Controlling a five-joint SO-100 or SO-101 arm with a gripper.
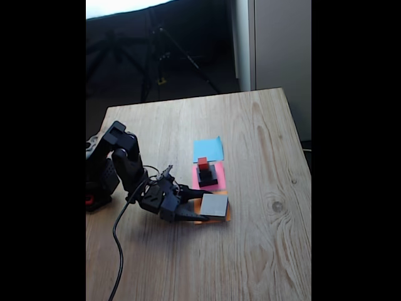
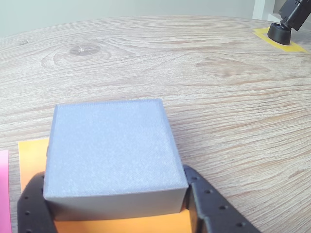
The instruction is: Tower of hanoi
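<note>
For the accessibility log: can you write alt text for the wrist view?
A grey block sits on an orange paper on a wooden table, with the gripper fingers on either side of its near edge. A pink paper edge shows at far left.

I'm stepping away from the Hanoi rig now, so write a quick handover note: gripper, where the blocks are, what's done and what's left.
Gripper: fingers either side of the grey block, close against its sides; whether it is clamped, I cannot tell.
Grey block: on the orange paper square, nothing stacked on it.
Medium black block, small black cube and red cube: stacked on the pink paper square.
Blue paper square: bare.
Done: grey block stands apart from the stack.
Left: probably rebuilding the three smaller blocks onto the grey one.
</note>
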